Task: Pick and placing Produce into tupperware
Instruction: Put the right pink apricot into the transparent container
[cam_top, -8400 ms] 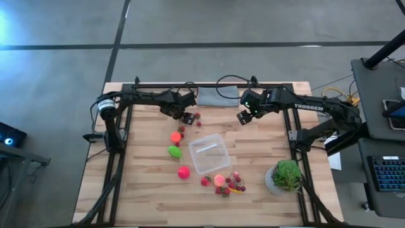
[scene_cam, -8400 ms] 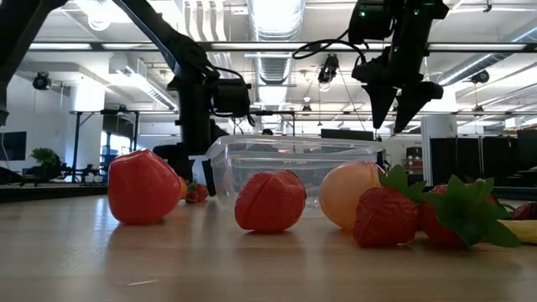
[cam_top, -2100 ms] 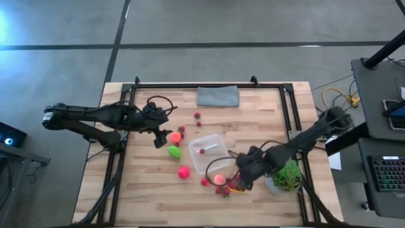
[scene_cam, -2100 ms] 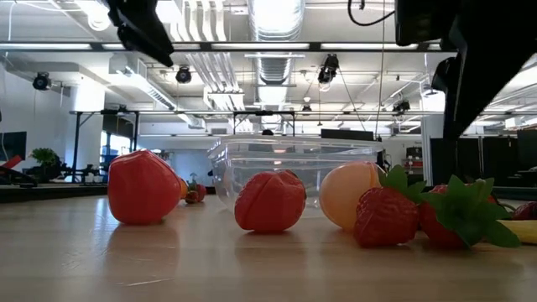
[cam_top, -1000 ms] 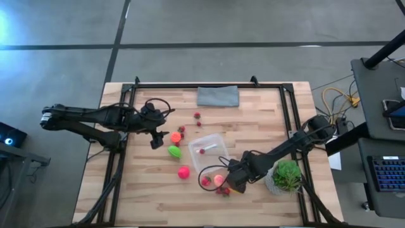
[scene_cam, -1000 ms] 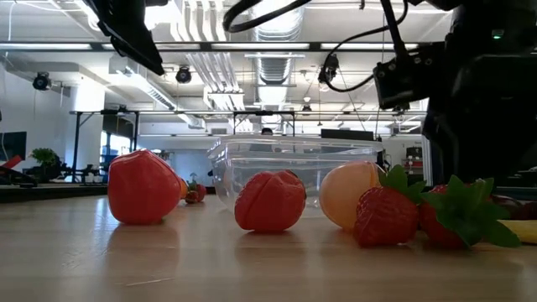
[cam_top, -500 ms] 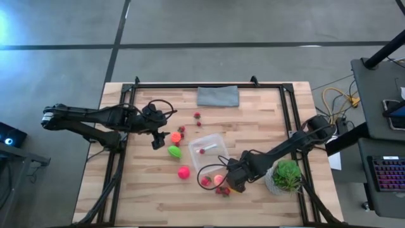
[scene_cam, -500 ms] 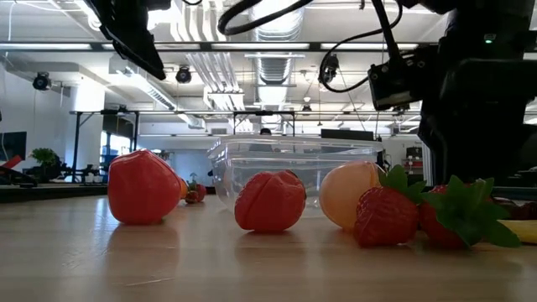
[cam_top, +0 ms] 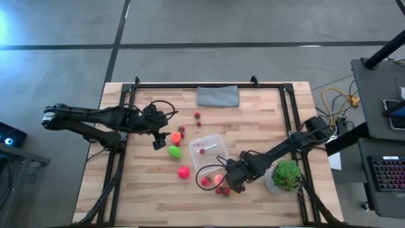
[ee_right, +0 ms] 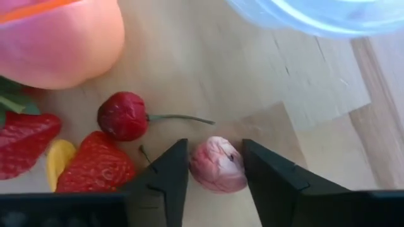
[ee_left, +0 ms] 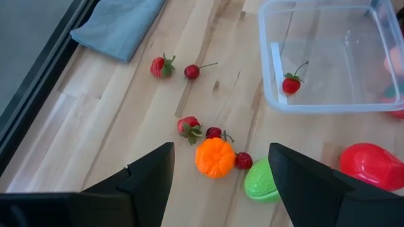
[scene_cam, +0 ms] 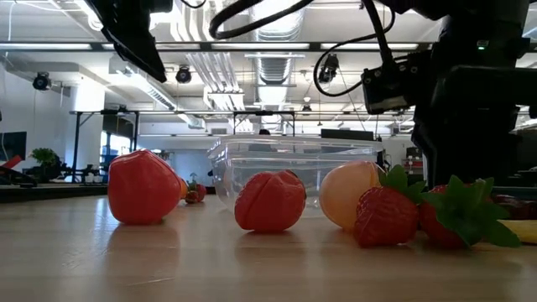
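Produce lies nearest in the low view: strawberries with green leaves (scene_cam: 394, 214) at lower right, a peach ball (scene_cam: 348, 195) just behind them, a red piece (scene_cam: 270, 201) at centre and a larger red one (scene_cam: 143, 186) to the left, all on the desk (scene_cam: 252, 268). Behind them, at mid-frame, the clear tupperware (scene_cam: 294, 164) is seen.

In the right wrist view, the right gripper (ee_right: 214, 152) is lowered to the desk with its fingers clenched on a pale pink piece (ee_right: 218, 165), which is touched on both sides. A dark-red cherry (ee_right: 123, 116) lies just beside it, toward the left of the frame, and the tupperware's rim crosses the upper right corner, apart from the gripper.

In the high view, this gripper is placed at lower centre, just below the tupperware. Farther up and left, the left gripper (cam_top: 156, 137) is held released, with nothing between its fingers, over an orange ball (ee_left: 214, 156); a green ball (ee_left: 262, 183) lies beside that. One strawberry (ee_left: 291, 83) is seen inside the tupperware. A grey cloth (cam_top: 218, 96) lies at the top edge of the desk.
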